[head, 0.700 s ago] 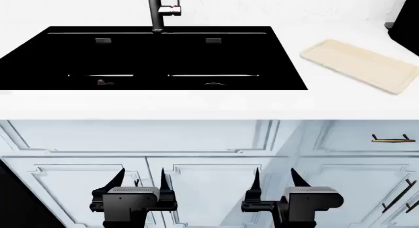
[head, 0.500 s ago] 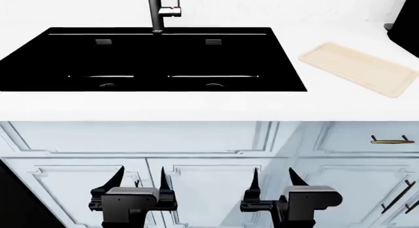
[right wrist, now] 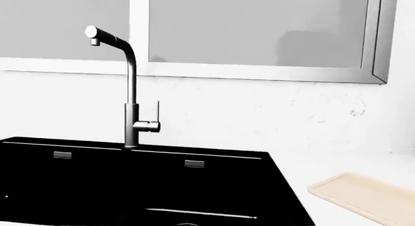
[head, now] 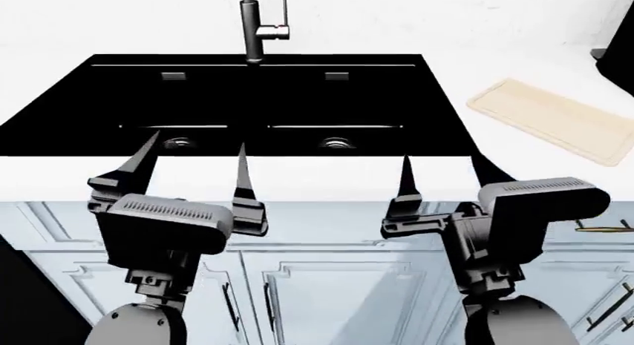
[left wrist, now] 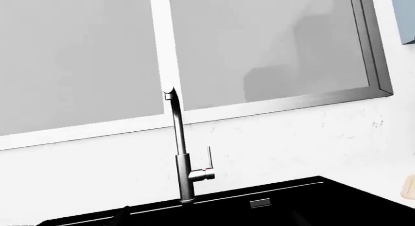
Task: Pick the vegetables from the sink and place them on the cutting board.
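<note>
Bright, even, sharp renders; the sink (head: 257, 100) reads featureless black.

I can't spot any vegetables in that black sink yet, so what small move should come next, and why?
Probably raise and tilt the view further over the sink before reaching. Both drains show in the head view, but no eggplant stands out against the black basins. The left hand and right hand hover open at the counter's front edge, holding nothing, and the cutting board lies bare.

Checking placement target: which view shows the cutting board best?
The head view: the cutting board shows nearly whole on the counter, right of the sink. The right wrist view catches only part of it; the left wrist view shows only a sliver at the edge.
</note>
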Controlling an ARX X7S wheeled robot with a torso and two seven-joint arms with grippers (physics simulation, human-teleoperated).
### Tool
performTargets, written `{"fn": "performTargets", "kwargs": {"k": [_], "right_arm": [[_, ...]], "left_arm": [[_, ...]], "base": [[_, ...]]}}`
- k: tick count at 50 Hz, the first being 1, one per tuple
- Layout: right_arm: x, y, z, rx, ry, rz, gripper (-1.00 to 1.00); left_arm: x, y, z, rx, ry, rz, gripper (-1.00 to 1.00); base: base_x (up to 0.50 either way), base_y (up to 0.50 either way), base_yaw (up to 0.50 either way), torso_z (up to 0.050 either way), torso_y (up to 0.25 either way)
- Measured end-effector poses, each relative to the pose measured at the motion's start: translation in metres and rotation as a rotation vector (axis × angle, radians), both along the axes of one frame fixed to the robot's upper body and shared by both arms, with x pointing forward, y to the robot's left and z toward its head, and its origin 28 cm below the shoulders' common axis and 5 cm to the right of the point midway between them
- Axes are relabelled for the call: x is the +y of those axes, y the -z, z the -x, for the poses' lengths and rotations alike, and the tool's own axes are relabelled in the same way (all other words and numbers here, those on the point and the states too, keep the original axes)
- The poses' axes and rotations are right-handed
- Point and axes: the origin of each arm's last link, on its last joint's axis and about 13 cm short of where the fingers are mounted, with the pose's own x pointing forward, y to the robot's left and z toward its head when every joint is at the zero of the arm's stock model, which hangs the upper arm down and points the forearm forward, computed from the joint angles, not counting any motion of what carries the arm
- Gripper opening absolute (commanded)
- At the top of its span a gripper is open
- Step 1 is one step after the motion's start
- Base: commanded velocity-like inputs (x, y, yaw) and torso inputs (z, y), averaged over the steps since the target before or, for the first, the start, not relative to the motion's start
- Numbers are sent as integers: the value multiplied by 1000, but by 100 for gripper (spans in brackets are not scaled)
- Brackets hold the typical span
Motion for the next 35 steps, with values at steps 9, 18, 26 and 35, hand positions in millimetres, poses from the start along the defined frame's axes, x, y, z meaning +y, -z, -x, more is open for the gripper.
{"fn": "performTargets", "kwargs": {"k": [9, 18, 26, 35], "right_arm": [[2, -11, 4, -19, -11, 27, 100], [3, -16, 6, -30, -15, 42, 100], [3, -18, 7, -34, -17, 51, 100], [3, -17, 6, -31, -17, 49, 100]], "left_arm": [[1, -12, 2, -32, -2, -5, 100], [1, -15, 1, -38, -5, -25, 100], [1, -17, 1, -26, -15, -24, 100], [1, -16, -4, 12, -22, -10, 100]], "base": [[168, 500, 0, 11, 0], [194, 500, 0, 0, 0], [206, 500, 0, 0, 0], [306, 440, 0, 0, 0]]}}
